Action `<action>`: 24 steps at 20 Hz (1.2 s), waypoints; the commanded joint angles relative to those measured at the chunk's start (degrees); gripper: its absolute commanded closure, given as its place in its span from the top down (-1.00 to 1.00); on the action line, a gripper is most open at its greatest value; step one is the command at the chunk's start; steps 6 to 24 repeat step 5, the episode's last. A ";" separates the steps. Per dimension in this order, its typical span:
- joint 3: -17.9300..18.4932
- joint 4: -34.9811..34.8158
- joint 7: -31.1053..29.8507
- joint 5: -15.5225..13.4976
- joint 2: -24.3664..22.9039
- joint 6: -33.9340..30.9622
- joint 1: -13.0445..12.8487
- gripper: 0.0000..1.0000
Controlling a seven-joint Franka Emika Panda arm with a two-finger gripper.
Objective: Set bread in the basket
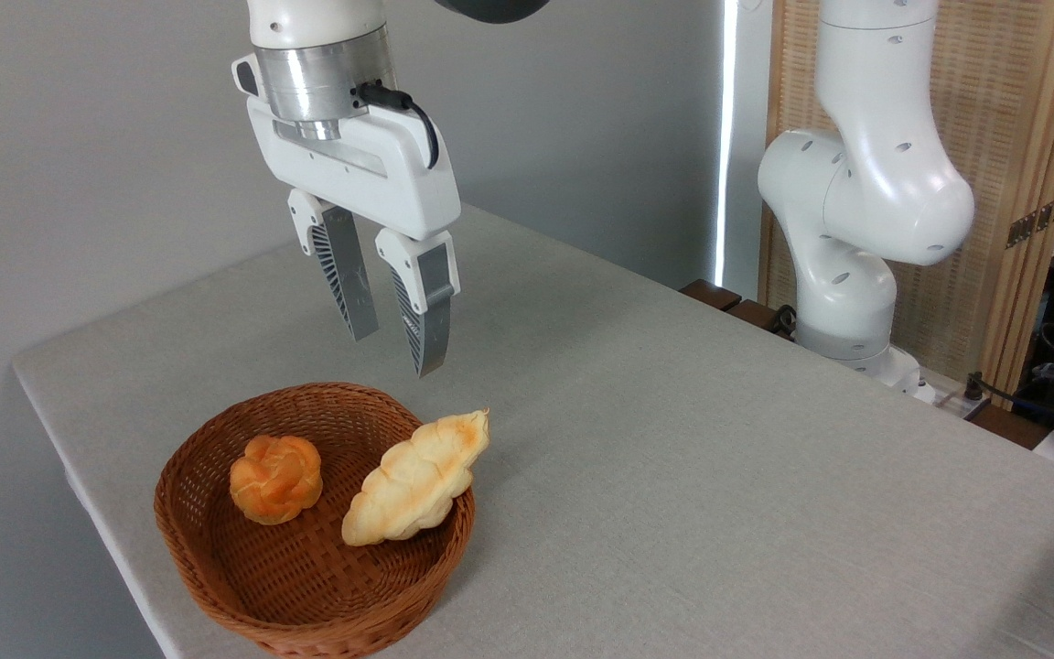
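Note:
The bread [417, 478], a pale golden braided loaf with pointed ends, lies tilted in the basket [216, 558]. Its lower end rests on the woven floor. Its upper end leans on the right rim and pokes out past it. The basket is round, shallow and reddish-brown, and sits near the table's front left corner. My gripper [396, 353] hangs in the air above the basket's far rim, clear of the bread. Its two grey ribbed fingers [424, 316] are apart with nothing between them.
A small round orange knotted bun [275, 479] sits in the left half of the basket. The grey table [719, 476] stretches to the right and back. The arm's white base [856, 275] stands at the far right edge, with cables and a wooden screen behind it.

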 commanded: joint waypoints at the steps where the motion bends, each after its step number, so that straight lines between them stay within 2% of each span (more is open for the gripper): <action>1: -0.83 1.42 2.63 -0.52 0.11 -2.08 0.85 1.00; 24: -0.39 1.51 2.81 -0.52 0.02 -2.08 0.85 1.00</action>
